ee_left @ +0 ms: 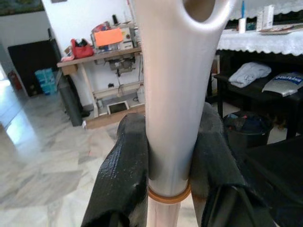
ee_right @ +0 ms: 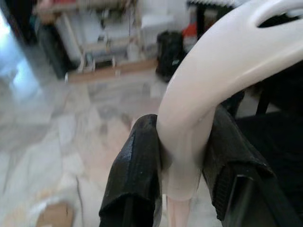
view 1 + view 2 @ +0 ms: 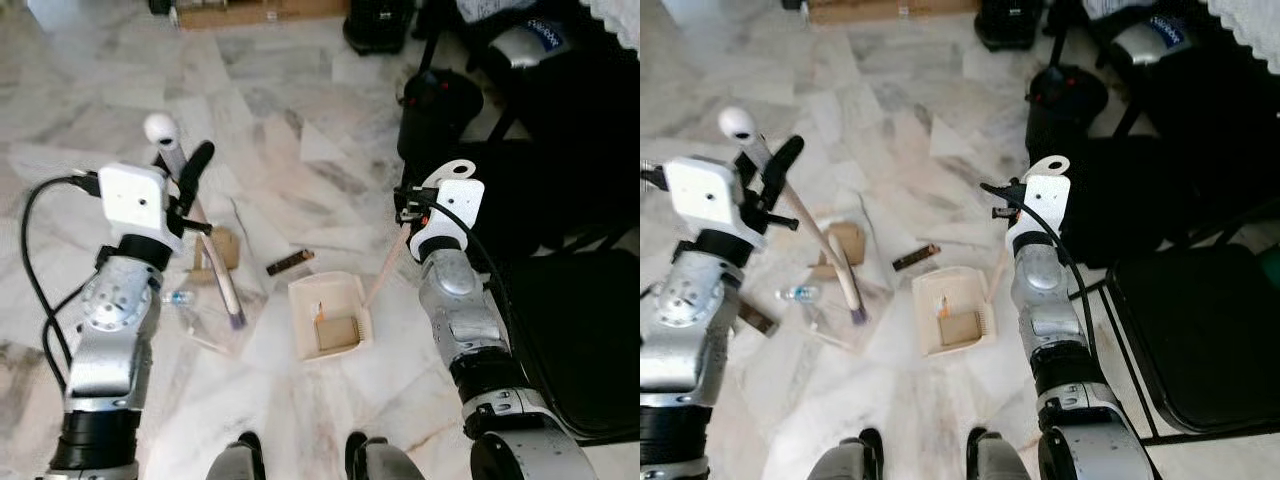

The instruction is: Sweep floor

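Note:
My left gripper [image 3: 186,165] is shut on the pale handle of a broom [image 3: 218,275], just below its rounded top. The broom slants down to the marble floor, its bristle end [image 3: 236,318] resting by a clear plastic sheet. In the left wrist view the black fingers [image 1: 124,175] clamp the handle [image 1: 173,94]. My right gripper [image 3: 412,207] is shut on the cream handle of a dustpan [image 3: 330,315]; the right wrist view shows that handle [image 2: 189,123] squeezed between both fingers. The pan stands on the floor between my arms, with a piece of cardboard [image 3: 337,331] in it.
Litter lies left of the pan: a cardboard scrap [image 3: 224,246], a brown bar [image 3: 290,263] and a small plastic bottle [image 3: 178,297]. A black chair [image 3: 585,340] stands close on the right, a black bin [image 3: 440,105] beyond it. My feet [image 3: 240,460] are at the bottom.

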Tool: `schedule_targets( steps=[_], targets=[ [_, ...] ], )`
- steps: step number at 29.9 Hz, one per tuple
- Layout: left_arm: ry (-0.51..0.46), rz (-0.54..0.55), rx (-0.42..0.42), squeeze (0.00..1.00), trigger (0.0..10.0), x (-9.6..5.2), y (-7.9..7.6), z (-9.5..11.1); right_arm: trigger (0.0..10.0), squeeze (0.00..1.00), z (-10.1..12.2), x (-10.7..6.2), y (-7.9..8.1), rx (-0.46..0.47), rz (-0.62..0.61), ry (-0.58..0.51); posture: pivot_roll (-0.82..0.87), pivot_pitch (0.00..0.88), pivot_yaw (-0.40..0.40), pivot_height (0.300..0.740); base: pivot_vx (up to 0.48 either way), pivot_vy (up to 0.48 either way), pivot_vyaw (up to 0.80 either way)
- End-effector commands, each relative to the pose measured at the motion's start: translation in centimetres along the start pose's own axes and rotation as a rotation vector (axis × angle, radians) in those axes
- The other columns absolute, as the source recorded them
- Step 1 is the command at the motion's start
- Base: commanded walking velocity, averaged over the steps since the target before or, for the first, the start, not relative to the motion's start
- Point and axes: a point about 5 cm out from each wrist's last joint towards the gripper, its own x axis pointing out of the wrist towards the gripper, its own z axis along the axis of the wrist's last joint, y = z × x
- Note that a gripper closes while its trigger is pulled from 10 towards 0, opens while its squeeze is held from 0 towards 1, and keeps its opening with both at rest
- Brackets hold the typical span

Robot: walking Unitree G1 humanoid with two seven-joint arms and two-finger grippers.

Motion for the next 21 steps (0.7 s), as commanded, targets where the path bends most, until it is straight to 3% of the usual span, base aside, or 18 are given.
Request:
schedule_targets(
  steps=[1, 7, 17, 21],
  targets=[
    [0.003, 0.049, 0.025, 0.00, 10.0, -0.5, 0.9, -0.6, 10.0, 0.00, 2.4, 0.2, -0.4, 0.040, -0.030, -0.123, -0.19, 0.072, 0.064, 0.740, 0.000, 0.000, 0.00],
    [0.025, 0.112, 0.027, 0.00, 10.0, -1.0, 1.9, -1.6, 10.0, 0.00, 2.5, -0.1, -0.1, 0.048, -0.011, -0.146, -0.20, 0.056, 0.065, 0.740, 0.000, 0.000, 0.00],
    [0.016, 0.126, 0.044, 0.00, 10.0, -1.6, 1.9, -1.7, 10.0, 0.00, 2.7, -0.4, 0.1, 0.067, -0.004, -0.148, -0.16, 0.063, 0.061, 0.740, 0.000, 0.000, 0.00],
    [0.009, 0.141, 0.054, 0.00, 10.0, -1.8, 2.1, -1.4, 10.0, 0.00, 3.0, -0.8, 1.1, 0.089, 0.041, -0.167, -0.12, 0.068, 0.054, 0.740, 0.000, 0.000, 0.76]
  ],
)
